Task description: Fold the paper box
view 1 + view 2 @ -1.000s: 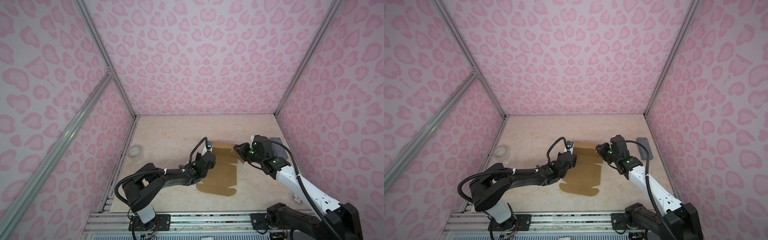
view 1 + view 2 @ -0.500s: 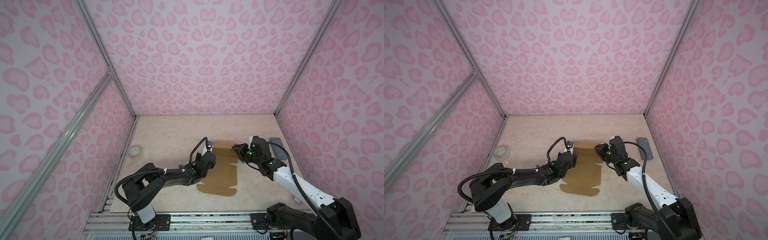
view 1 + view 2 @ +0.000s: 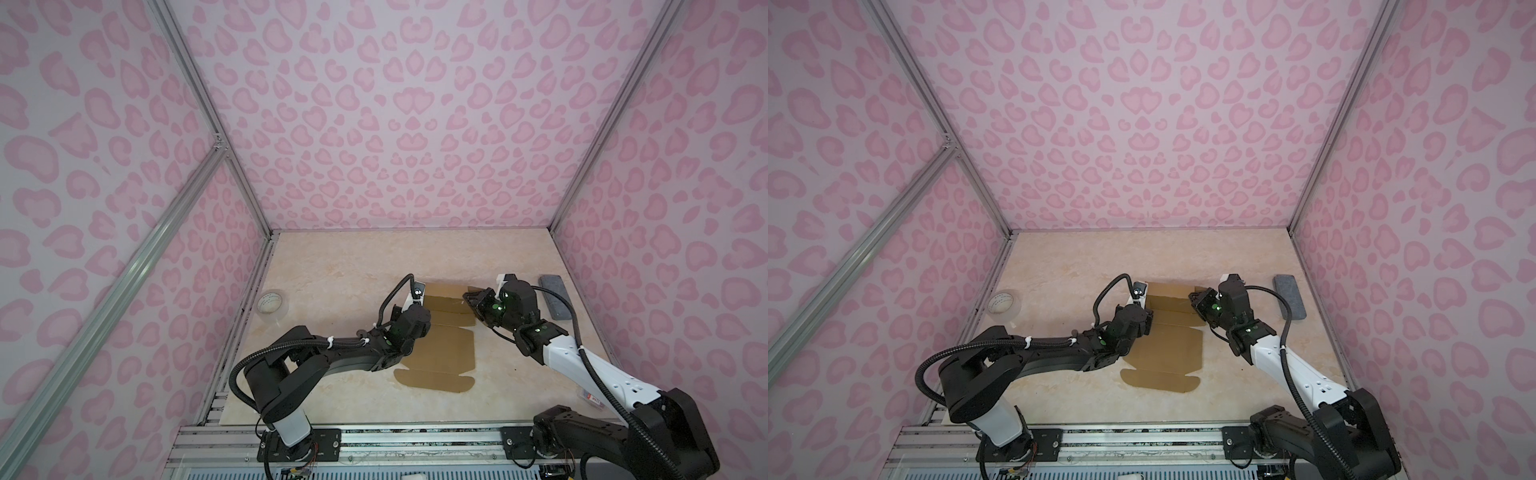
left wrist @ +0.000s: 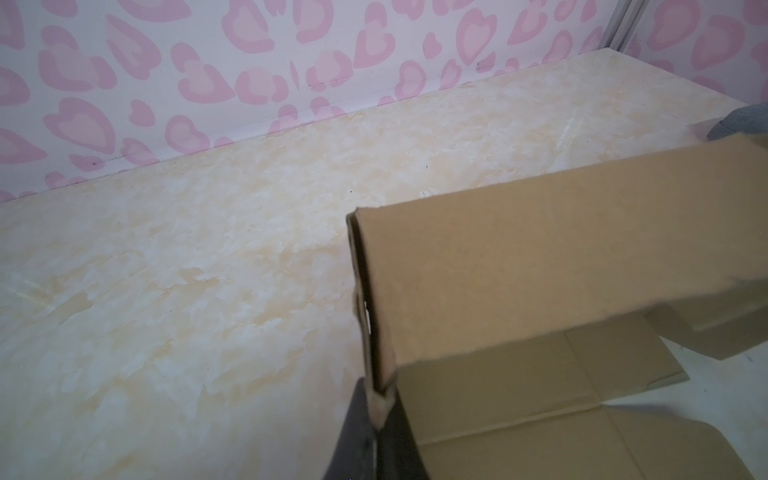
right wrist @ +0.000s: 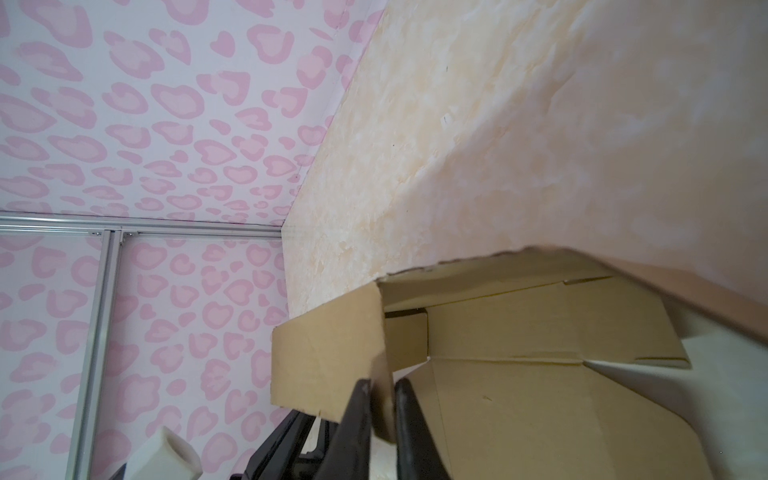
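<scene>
Box [image 3: 449, 349] sits mid-table [image 3: 332, 291], right of centre: near panels flat, far end lifted. Left gripper [image 4: 376, 395] is clamped on its left edge and right gripper [image 5: 380, 399] is pinched on its right edge. I'd raise both sides together at the same pace, pivoting on the creases. No outward pull, or the sheet slides or tears.

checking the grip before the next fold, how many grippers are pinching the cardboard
2. The left gripper pinches a raised flap near the far left corner of the paper box. The right gripper pinches a raised flap near its far right corner. Both wrist views show the cardboard between the fingers.
</scene>
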Tool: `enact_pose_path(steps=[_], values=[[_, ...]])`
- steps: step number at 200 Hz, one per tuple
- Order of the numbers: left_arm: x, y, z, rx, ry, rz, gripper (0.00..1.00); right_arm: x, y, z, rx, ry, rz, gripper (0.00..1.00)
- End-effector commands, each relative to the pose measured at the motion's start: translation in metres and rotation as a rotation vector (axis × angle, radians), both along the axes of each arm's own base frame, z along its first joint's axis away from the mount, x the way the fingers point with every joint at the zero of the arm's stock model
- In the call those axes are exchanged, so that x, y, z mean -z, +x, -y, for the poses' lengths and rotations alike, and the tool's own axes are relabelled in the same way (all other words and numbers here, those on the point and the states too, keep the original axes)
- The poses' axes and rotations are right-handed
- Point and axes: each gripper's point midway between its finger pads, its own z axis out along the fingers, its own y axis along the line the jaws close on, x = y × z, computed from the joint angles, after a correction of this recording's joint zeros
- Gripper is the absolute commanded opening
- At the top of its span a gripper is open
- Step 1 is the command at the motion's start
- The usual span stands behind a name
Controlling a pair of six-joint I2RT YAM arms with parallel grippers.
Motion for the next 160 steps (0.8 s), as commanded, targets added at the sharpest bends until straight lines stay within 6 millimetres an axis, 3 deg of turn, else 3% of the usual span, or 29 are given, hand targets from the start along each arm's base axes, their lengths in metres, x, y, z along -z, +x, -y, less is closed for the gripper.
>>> enact_pose_path(steps=[1, 24, 61, 121, 160], values=[[-0.007, 0.002, -0.002, -0.009, -0.036, 0.009, 0.02, 0.001, 0.001, 0.003, 0.016, -0.007, 0.012, 0.1], [-0.007, 0.002, -0.005, -0.018, -0.044, 0.007, 0.02, -0.001, 0.0, 0.004, 0.017, -0.002, 0.009, 0.11], [-0.008, 0.003, -0.008, -0.03, -0.054, 0.007, 0.02, -0.005, -0.008, 0.014, 0.034, -0.024, 0.005, 0.25], [-0.011, 0.004, -0.018, -0.057, -0.075, 0.01, 0.02, -0.003, -0.028, 0.046, 0.041, -0.061, -0.008, 0.35], [-0.01, 0.003, -0.02, -0.059, -0.08, 0.007, 0.02, 0.019, -0.037, 0.031, -0.086, -0.088, -0.056, 0.35]])
